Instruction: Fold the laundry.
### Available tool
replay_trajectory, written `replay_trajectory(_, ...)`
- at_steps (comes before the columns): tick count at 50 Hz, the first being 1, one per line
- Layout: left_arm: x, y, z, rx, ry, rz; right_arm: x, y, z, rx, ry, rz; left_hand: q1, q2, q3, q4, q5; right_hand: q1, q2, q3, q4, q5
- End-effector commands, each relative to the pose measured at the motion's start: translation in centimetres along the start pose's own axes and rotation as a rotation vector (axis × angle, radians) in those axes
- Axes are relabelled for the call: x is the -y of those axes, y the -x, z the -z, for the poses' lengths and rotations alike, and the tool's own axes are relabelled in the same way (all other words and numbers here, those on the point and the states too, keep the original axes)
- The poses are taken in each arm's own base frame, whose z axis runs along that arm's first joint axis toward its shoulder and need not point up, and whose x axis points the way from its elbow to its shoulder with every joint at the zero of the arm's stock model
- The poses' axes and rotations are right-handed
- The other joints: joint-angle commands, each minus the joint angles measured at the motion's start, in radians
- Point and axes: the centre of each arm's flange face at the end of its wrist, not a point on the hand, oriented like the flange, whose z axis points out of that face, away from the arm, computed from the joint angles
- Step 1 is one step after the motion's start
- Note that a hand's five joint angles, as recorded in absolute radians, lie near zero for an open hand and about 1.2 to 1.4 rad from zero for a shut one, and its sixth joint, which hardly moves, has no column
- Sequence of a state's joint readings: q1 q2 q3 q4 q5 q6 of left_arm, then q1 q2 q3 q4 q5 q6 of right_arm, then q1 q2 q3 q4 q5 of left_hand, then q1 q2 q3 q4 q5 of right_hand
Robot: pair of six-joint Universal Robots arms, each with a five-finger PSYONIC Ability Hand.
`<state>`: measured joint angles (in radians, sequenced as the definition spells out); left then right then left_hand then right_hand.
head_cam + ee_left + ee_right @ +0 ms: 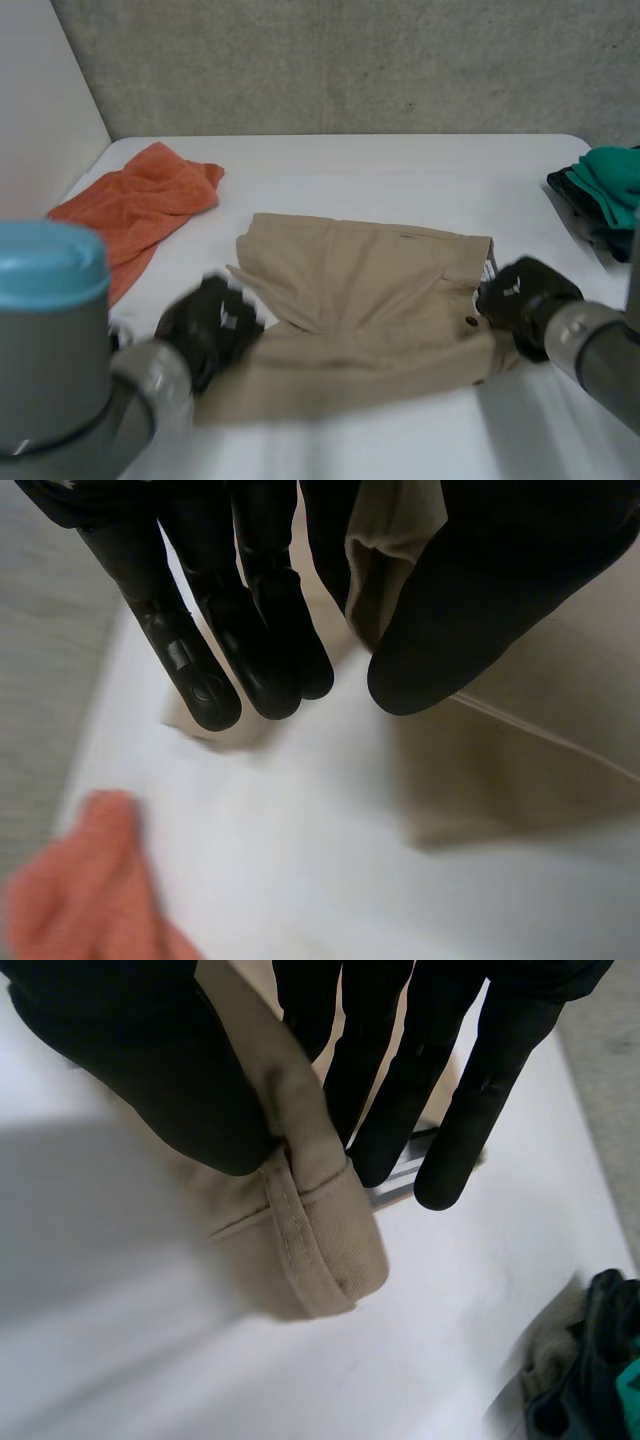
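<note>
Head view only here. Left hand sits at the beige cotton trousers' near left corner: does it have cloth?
Observer: Yes. Left wrist view: the left hand pinches a fold of the beige cotton trousers between thumb and fingers.
Operator: Right hand?
Observer: The right hand pinches the waistband between thumb and fingers, beside a belt loop.
Operator: Left hand is near the orange terry towel. Touching?
Observer: No. Bare white table lies between its fingertips and the towel.

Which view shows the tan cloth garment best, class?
The head view: most of the tan cloth garment shows, partly lifted off the white table. The left wrist view shows an edge of it pinched by the left hand; the right wrist view shows its waistband and belt loop pinched by the right hand.
</note>
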<state>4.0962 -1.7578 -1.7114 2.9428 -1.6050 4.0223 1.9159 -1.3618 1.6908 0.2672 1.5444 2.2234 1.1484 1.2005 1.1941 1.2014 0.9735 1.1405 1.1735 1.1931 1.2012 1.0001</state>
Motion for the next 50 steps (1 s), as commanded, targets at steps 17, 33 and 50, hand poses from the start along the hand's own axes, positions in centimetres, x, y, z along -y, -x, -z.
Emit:
replay_trajectory(17, 1.5, 10.1, -21.7, 0.572, -0.260, 0.129, 3.8, -6.2, -16.2, -0.465, -0.286, -0.172, 0.248, 0.196, 0.202, 0.195, 0.248, 0.056, 0.023, 0.004, -0.004, 0.022)
replay_trajectory(33, 5.1, 8.3, -15.9, 0.656, -0.432, 0.141, 2.4, -5.3, -9.4, -0.273, -0.204, -0.439, -0.974, -1.026, -1.020, -1.027, -0.974, -0.966, -0.999, -1.019, -1.027, -1.000)
replay_trajectory(50, 4.3, 5.5, -13.0, 0.563, -0.432, 0.238, -4.7, -3.8, -12.0, -0.220, -0.066, -0.506, -0.974, -1.026, -1.020, -1.027, -0.974, 0.256, 0.223, 0.203, 0.195, 0.222)
